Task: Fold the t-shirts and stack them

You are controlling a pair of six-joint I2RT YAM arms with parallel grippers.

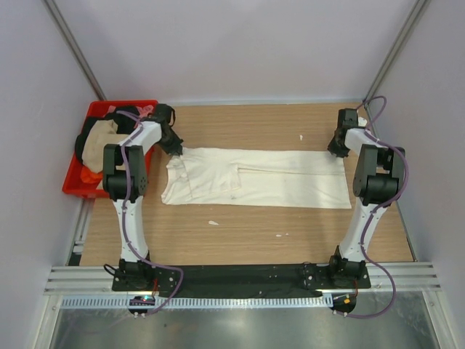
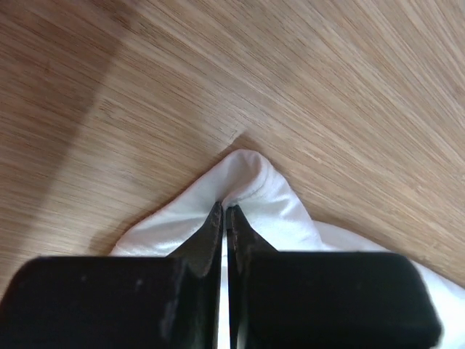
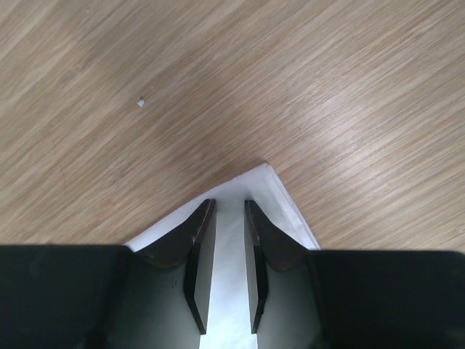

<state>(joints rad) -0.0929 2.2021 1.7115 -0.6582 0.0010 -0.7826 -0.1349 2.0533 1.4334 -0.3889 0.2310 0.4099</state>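
The cream t-shirt [image 1: 276, 178] lies flat across the middle of the wooden surface [image 1: 254, 236] as a long band running left to right, with its sleeve and seams showing at the left end. From above, each arm reaches to a far corner of it: the left tool [image 1: 176, 149] at the far-left corner and the right tool [image 1: 336, 151] at the far-right one. The overhead view doesn't show what the jaws are doing, but the wrist cameras do. The left tool [image 2: 224, 207] is clenched, its two black fingers pressed together on a small peak of white cloth that bunches up from the wood. The right tool [image 3: 229, 203] has its fingers apart, straddling the sharp, flat corner of the shirt, with cloth showing in the gap between them. That view also catches a tiny pale speck [image 3: 141, 102] on the wood. Only the overhead view takes in the red crate [image 1: 71, 182] off the left edge, holding a heap of other t-shirts [image 1: 98, 145] in tan, black, orange and pink, beside the left arm.
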